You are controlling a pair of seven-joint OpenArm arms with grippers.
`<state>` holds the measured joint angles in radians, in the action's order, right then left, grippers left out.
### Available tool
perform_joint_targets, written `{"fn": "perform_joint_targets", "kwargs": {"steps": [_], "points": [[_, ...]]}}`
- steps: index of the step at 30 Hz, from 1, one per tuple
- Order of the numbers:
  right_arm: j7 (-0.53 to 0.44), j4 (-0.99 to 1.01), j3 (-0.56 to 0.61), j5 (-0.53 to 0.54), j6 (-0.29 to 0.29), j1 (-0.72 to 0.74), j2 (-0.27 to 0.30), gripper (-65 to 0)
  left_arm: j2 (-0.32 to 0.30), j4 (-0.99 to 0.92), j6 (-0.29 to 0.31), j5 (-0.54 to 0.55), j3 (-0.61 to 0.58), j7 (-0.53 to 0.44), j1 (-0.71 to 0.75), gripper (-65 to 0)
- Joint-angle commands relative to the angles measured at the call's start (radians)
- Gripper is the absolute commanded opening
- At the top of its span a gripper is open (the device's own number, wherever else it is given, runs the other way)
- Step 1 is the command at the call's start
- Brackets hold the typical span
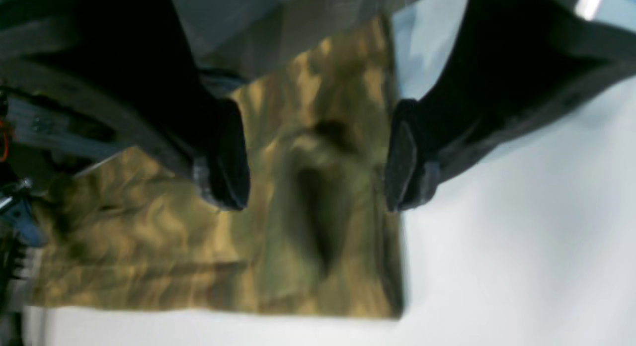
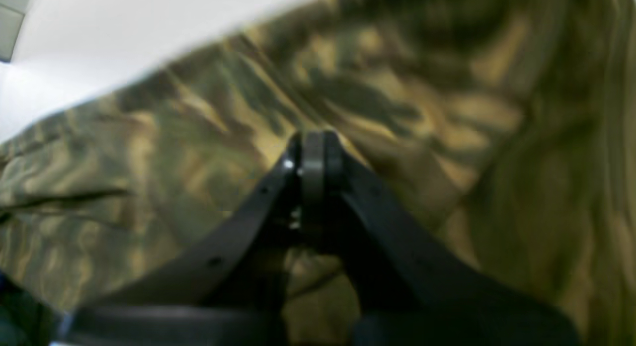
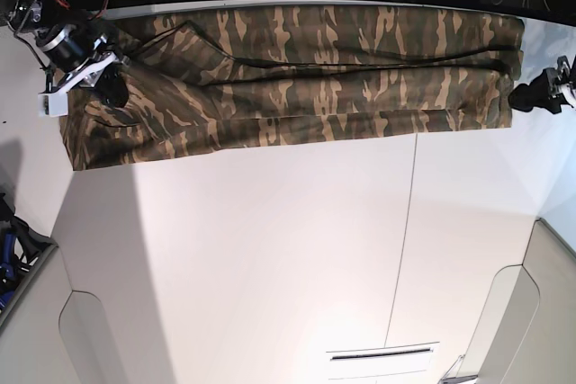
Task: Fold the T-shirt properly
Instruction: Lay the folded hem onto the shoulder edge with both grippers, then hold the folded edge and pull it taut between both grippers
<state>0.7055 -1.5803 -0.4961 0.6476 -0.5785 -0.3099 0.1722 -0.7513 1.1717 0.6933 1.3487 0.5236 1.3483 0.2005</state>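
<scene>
In the left wrist view the left claw (image 1: 318,162) hangs wide open with nothing between its two dark fingers (image 1: 228,157), and below the gap lies the camouflage T-shirt (image 1: 308,226), its straight edge and a square corner meeting the white worktop (image 1: 521,246); the picture is smeared, so I cannot tell whether the fingers touch the cloth or hover over it. In the right wrist view the right claw (image 2: 314,147) has its tips pressed together over the T-shirt (image 2: 422,112); whether a pinch of cloth sits between them is not clear, since the tips hide the contact and everything is blurred. In the base view the T-shirt (image 3: 297,69) lies as a long band across the far side of the worktop (image 3: 270,249), seemingly already doubled lengthwise, with the right claw (image 3: 108,85) at its end on that view's left and the left claw (image 3: 531,96) just beside its other end. I judge the lengthwise fold is made and the end-to-end folds remain; the next move likely calls for the left claw to take the near corner and close, so an end can be carried over. The far edge of the shirt runs into dark shadow, and the collar, label and sleeves cannot be made out.
</scene>
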Motion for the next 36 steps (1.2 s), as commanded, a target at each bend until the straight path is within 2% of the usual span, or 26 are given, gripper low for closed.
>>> {"fn": "perform_joint_targets", "kwargs": {"steps": [1,6,16,23,27,30,36], "points": [[-0.041,0.011,-0.006,0.010,-0.003,0.005,0.026,-65.0,-0.023,0.011,0.005,-0.002,0.010,-0.032,0.004,-19.5],[-0.063,0.089,-0.006,0.011,-0.005,0.005,0.049,-65.0,-0.005,0.011,0.005,-0.029,0.010,-0.089,0.056,-19.5],[-0.066,0.092,-0.006,0.053,-0.005,0.005,0.048,-65.0,0.028,0.011,0.005,-0.029,0.010,-0.088,0.055,-19.4],[-0.066,0.092,-0.006,0.052,-0.005,0.005,0.049,-65.0,0.001,0.011,0.005,0.069,0.010,-0.072,0.055,-19.4],[-0.065,0.092,-0.006,0.051,-0.005,0.010,0.049,-65.0,0.005,0.011,0.005,0.014,0.010,-0.074,0.054,-19.4],[-0.065,0.092,-0.006,0.052,-0.005,0.021,0.049,-65.0,0.008,0.010,0.005,-0.052,0.010,-0.116,0.055,-19.4],[-0.064,0.092,-0.006,0.052,-0.005,0.024,0.049,-65.0,0.012,-0.012,0.005,-0.074,0.004,-0.119,0.055,-19.4]]}}
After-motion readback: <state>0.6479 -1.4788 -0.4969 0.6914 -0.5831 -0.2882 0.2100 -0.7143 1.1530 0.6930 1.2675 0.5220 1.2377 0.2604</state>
